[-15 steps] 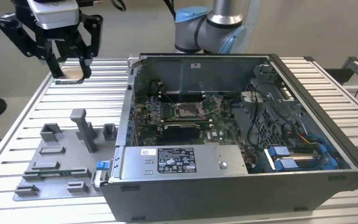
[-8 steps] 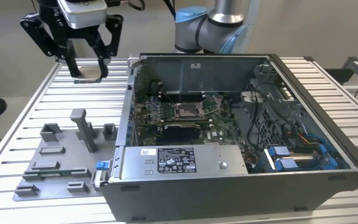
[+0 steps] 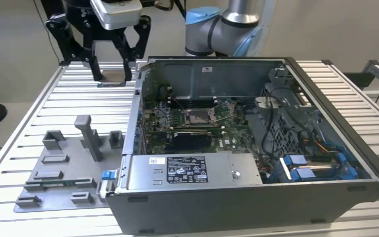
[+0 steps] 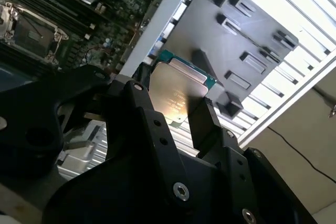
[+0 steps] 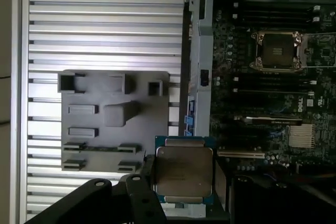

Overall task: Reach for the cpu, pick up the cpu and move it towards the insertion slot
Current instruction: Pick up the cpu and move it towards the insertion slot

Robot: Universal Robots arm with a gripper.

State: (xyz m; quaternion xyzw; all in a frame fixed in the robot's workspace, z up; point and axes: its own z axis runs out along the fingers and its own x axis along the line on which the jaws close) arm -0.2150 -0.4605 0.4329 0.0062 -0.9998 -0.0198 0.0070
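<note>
Aloft at the exterior view's upper left, the black two-fingered gripper (image 3: 114,74) pinched the small square silvery cpu with its greenish edge (image 3: 114,75), clear of the slatted metal table (image 3: 45,103). Both wrist views showed its metal face (image 5: 182,170) (image 4: 176,95); the first wrist view also showed the silver-framed insertion slot (image 5: 276,51) inside the open computer case (image 3: 347,123), well apart.
</note>
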